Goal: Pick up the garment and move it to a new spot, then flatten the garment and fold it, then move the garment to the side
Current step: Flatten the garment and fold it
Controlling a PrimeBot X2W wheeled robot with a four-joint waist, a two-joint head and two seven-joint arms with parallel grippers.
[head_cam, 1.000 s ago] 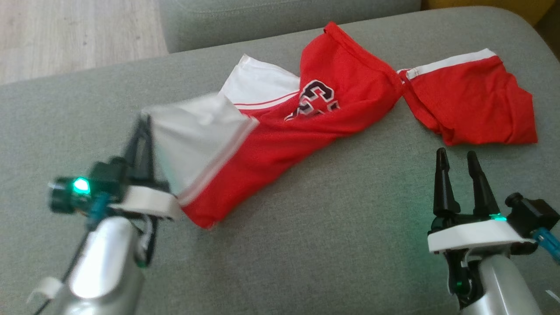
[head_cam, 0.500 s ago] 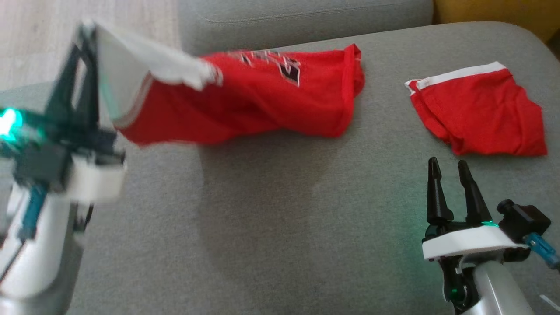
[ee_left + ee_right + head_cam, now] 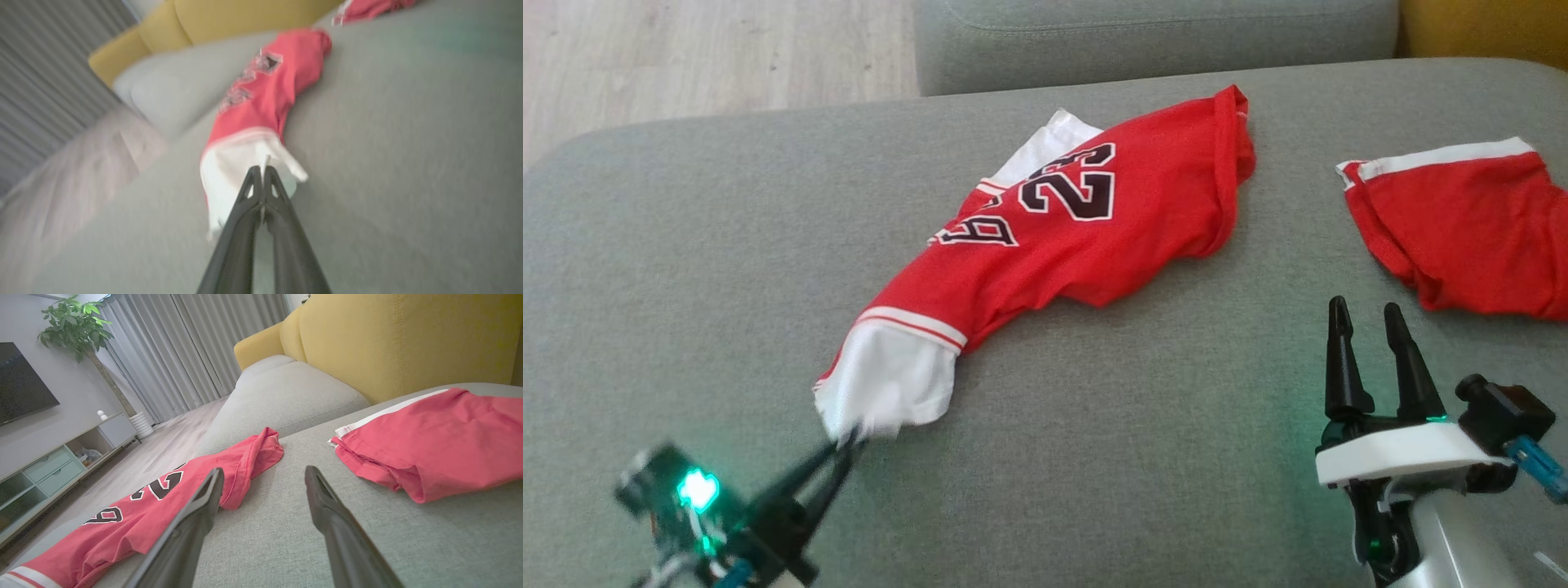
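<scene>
The garment (image 3: 1086,237) is a red jersey with black "23" lettering and a white sleeve end. It lies stretched diagonally across the grey sofa cushion (image 3: 1135,457), number side up. My left gripper (image 3: 849,439) sits low at the near left, shut on the tip of the white end. The left wrist view shows a sliver of white cloth pinched at the gripper (image 3: 261,171), with the garment (image 3: 261,90) trailing away beyond it. My right gripper (image 3: 1364,314) hovers open at the near right, empty and clear of the cloth. In the right wrist view, the right gripper (image 3: 263,473) points past the garment (image 3: 163,498).
A second red piece with a white band, like shorts (image 3: 1470,237), lies at the far right of the cushion (image 3: 441,437). Another grey cushion (image 3: 1160,33) and a yellow backrest (image 3: 388,339) lie beyond. Wooden floor (image 3: 686,57) is past the cushion's far left edge.
My left gripper swung the garment up and leftward, then came down near the front left. The jersey now lies stretched out, number side up. The head camera shifted; the right gripper stayed open.
</scene>
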